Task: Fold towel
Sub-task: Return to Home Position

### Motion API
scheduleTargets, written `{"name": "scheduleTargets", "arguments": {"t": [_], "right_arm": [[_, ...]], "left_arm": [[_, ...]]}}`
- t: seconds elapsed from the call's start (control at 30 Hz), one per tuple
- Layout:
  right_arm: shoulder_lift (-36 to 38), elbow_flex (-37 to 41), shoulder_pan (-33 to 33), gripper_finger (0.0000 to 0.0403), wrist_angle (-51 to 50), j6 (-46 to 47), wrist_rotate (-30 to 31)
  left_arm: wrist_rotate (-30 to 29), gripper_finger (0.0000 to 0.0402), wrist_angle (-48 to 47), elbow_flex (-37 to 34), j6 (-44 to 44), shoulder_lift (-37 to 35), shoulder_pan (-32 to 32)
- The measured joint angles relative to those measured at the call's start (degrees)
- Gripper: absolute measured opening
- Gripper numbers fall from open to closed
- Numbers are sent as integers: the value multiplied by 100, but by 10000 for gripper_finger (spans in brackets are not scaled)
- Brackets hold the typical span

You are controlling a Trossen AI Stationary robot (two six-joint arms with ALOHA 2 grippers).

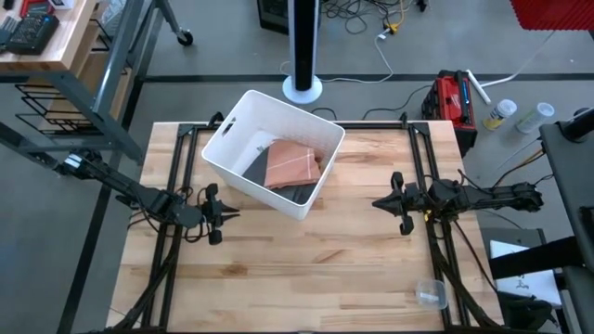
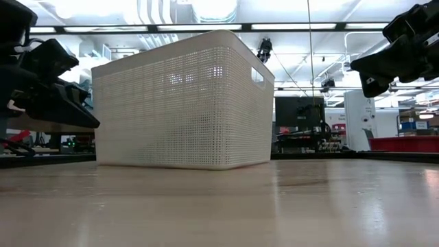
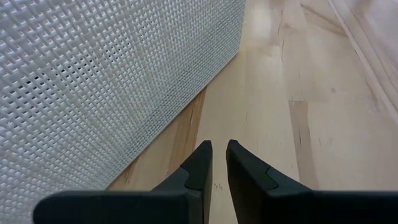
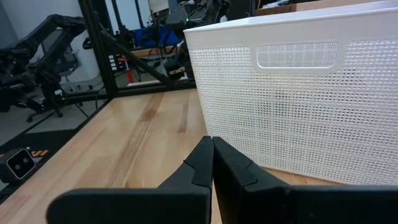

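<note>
A white mesh basket stands on the far middle of the wooden table, and the low view shows its wall. Inside it a folded salmon-pink towel lies on darker cloth. My left gripper hovers left of the basket's near corner. Its fingers are shut to a thin slit with nothing between them. My right gripper hangs to the right of the basket and points at it. Its fingers are shut and empty.
A small clear plastic cup sits near the table's front right. Black frame rails run along both sides of the table. Bare wood lies between the grippers and the near edge.
</note>
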State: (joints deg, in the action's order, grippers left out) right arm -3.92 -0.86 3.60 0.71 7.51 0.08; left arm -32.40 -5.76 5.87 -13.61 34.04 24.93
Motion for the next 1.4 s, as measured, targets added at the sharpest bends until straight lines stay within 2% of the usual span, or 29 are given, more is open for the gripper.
{"name": "scheduleTargets", "arguments": {"t": [0.33,0.63,1.0,1.4], "right_arm": [[0,0,0,0,1,0,0],[0,0,0,0,0,0,0],[0,0,0,0,0,-1,0],[0,0,0,0,0,0,0]], "left_arm": [[0,49,0,0,2,0,0],[0,37,0,0,1,-1,0],[1,49,1,0,1,0,-1],[0,38,2,0,0,-2,-2]]}}
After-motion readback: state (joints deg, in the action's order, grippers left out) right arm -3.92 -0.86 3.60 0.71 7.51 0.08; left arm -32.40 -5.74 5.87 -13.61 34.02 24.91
